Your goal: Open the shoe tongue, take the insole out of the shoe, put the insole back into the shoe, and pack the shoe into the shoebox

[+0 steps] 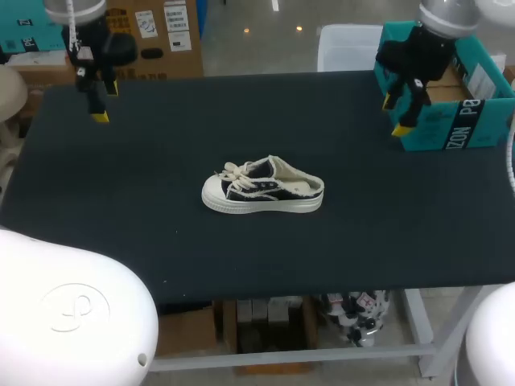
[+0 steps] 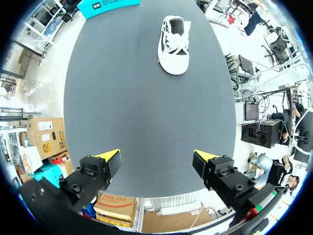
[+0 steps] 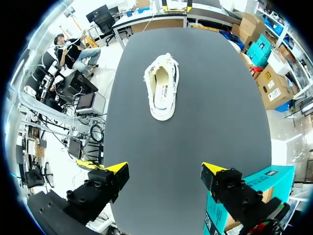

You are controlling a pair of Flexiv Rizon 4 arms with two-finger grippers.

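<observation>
Shoe point(image 1: 261, 193), one; shoebox point(image 1: 451, 133), one; left tool point(image 2: 156, 162) and right tool point(image 3: 164, 172) spread.

Black-and-cream shoe point(image 1: 262, 191) stands upright (laces loose), teal shoebox point(image 1: 451, 133) well apart.

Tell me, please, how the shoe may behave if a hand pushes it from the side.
The shoe will probably slide rather than tip: it stands upright on a broad flat sole. Its upper looks like soft cloth with loose laces, so it may fold under a pinch, and the laces could snag.
</observation>
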